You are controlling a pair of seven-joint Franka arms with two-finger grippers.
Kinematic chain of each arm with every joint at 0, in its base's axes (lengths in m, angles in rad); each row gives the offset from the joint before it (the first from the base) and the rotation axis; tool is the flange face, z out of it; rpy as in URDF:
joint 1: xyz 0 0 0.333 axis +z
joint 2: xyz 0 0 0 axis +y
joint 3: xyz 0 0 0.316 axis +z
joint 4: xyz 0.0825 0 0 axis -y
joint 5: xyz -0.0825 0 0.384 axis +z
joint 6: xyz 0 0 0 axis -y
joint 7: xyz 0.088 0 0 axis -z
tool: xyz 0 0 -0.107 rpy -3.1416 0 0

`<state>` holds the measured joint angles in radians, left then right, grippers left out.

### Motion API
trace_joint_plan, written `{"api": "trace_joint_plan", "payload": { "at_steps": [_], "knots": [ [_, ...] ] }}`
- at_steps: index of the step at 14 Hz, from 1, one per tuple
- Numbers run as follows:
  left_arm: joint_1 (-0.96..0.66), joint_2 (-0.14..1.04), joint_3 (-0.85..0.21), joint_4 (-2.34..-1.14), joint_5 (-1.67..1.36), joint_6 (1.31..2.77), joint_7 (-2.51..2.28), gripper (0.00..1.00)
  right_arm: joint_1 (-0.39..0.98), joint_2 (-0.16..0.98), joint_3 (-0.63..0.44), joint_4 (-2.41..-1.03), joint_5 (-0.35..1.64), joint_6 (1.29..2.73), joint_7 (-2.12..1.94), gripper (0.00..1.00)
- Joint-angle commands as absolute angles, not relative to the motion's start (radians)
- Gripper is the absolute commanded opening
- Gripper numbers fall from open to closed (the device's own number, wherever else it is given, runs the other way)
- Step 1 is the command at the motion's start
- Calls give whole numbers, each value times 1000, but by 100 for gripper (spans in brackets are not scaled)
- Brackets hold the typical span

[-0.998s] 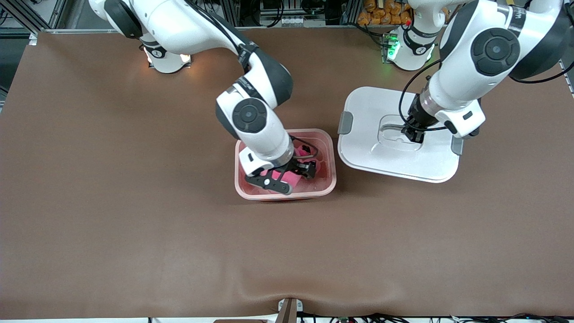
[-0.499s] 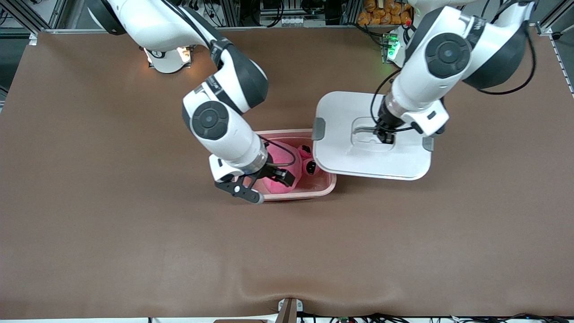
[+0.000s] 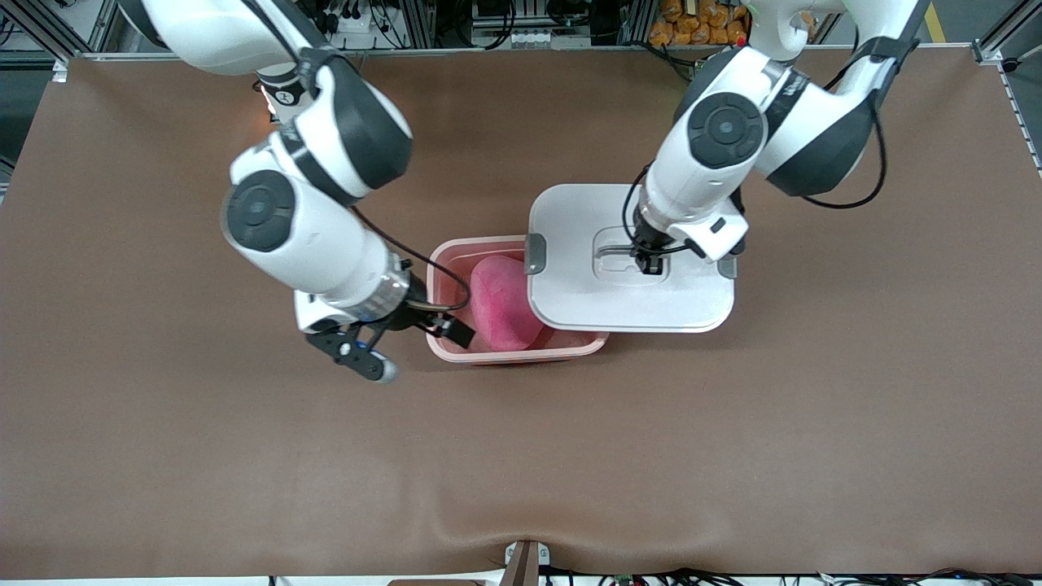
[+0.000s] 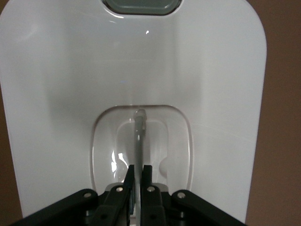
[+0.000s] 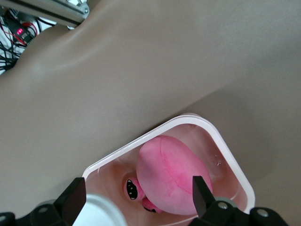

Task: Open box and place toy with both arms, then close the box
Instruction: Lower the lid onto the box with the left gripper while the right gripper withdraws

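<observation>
While toy (image 3: pixel 501 303) sits in box (image 3: pixel 456 348), left gripper (image 3: pixel 649 264) grips lid (image 3: pixel 631 303).

Translucent pink box (image 3: pixel 456 346) with paler rim; hot-pink plush toy (image 3: pixel 498 301) inside, dark face mark showing in the right wrist view. White lid (image 3: pixel 631 305) with grey side clips (image 3: pixel 535 253). White arms (image 3: pixel 317 244) with dark grey joints; black grippers. Plain brown table (image 3: pixel 244 456).
</observation>
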<state>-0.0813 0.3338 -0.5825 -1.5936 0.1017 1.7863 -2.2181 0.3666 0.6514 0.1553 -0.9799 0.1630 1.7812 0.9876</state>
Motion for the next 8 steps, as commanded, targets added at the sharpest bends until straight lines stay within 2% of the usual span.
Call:
{"api": "trace_joint_plan", "payload": {
  "at_steps": [1,8],
  "knots": [
    [-133,417,-583,-1502,162,1799,-2308,0,261,621,251,-997,170,1744,976,100],
    [-227,524,-574,-1416,202,1853,-2407,0,155,575,267,-1002,172,1681,976,100]
  ]
}}
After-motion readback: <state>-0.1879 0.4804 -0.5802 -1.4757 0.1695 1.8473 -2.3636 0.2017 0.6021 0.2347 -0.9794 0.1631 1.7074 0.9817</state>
